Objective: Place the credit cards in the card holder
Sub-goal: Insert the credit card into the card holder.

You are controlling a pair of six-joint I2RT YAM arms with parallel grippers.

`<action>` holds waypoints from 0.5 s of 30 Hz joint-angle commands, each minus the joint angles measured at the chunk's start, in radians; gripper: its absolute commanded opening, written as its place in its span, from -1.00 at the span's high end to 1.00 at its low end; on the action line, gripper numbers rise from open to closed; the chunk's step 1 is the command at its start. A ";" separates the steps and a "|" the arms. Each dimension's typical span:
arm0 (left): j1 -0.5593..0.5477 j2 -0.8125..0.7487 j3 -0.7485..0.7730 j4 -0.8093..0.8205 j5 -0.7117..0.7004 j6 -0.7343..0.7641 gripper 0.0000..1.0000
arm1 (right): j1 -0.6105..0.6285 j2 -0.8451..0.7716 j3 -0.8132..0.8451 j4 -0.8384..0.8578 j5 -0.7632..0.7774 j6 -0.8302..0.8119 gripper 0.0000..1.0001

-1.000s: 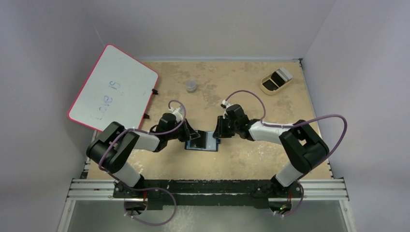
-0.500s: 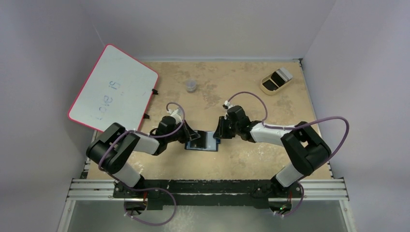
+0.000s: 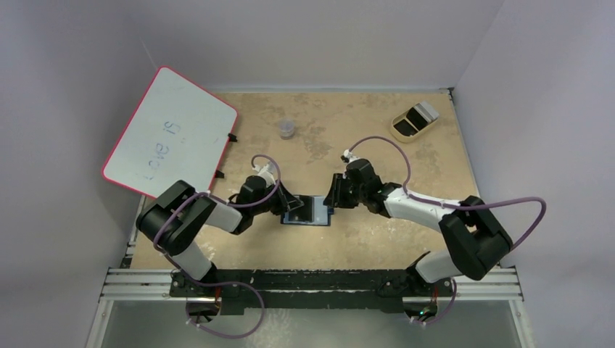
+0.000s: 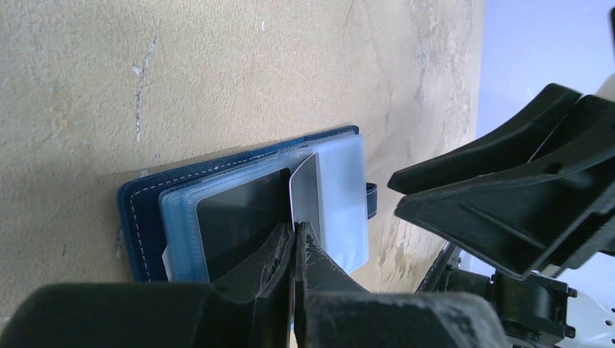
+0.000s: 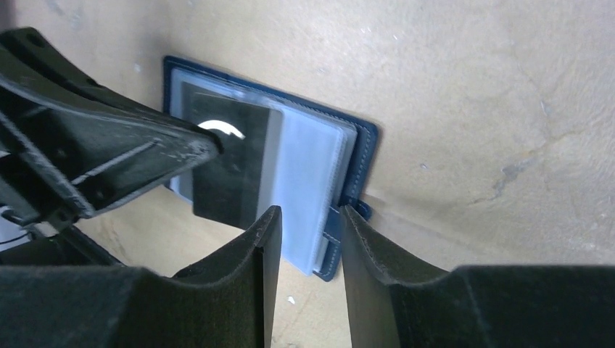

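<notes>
The navy card holder lies open on the table between both grippers, its blue-grey sleeves up. My left gripper is shut on a thin card that stands on edge over the sleeves. The card looks pale grey-white in the left wrist view and dark in the right wrist view. A dark card shows inside a sleeve. My right gripper is open, its fingers on either side of the holder's right edge and snap tab.
The pink-edged whiteboard leans at the back left. A small clear cup stands behind the grippers. A tan oval tray with dark items sits at the back right. The metal rail runs along the near edge.
The right arm's elbow has swung right and its gripper has shifted slightly right. The left gripper with the card and the holder have moved a little right.
</notes>
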 commanded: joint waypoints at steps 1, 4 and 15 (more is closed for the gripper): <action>-0.016 0.031 -0.009 -0.023 -0.045 0.026 0.99 | 0.002 0.022 -0.023 -0.007 0.035 0.016 0.22; -0.016 0.033 -0.013 -0.025 -0.053 0.031 0.99 | 0.003 0.040 -0.034 -0.001 0.051 0.018 0.18; -0.053 0.075 -0.028 0.088 -0.075 -0.040 1.00 | 0.042 0.092 -0.071 0.108 -0.015 0.068 0.43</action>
